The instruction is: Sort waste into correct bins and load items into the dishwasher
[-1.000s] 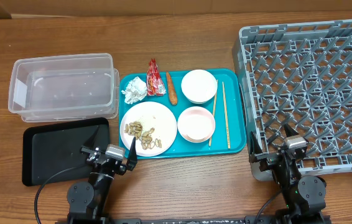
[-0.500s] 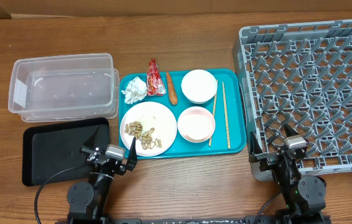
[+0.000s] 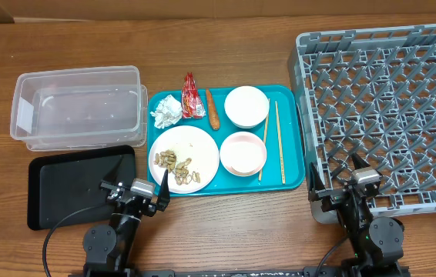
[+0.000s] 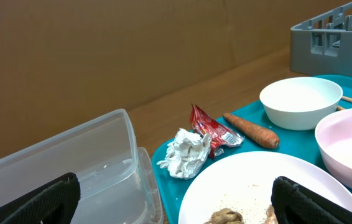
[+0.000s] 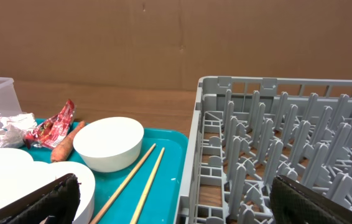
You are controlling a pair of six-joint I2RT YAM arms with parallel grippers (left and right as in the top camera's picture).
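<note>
On the teal tray [image 3: 291,131] lie a crumpled paper ball [image 3: 166,111], a red wrapper [image 3: 192,96], an orange-brown food stick [image 3: 212,110], a white bowl [image 3: 246,105], a pink bowl [image 3: 228,161] with something white inside it, wooden chopsticks [image 3: 280,142] and a white plate [image 3: 195,142] with nut shells [image 3: 176,163]. The clear tub [image 3: 72,108] and black tray [image 3: 79,185] lie to the left, the grey dish rack [image 3: 387,100] to the right. My left gripper [image 3: 135,190] is open and empty at the plate's near edge [image 4: 176,205]. My right gripper [image 3: 353,188] is open and empty at the rack's near left corner [image 5: 176,202].
A brown cardboard wall stands behind the table. The tub, black tray, teal tray and rack sit close side by side. Bare wooden table runs along the front edge, where both arm bases stand.
</note>
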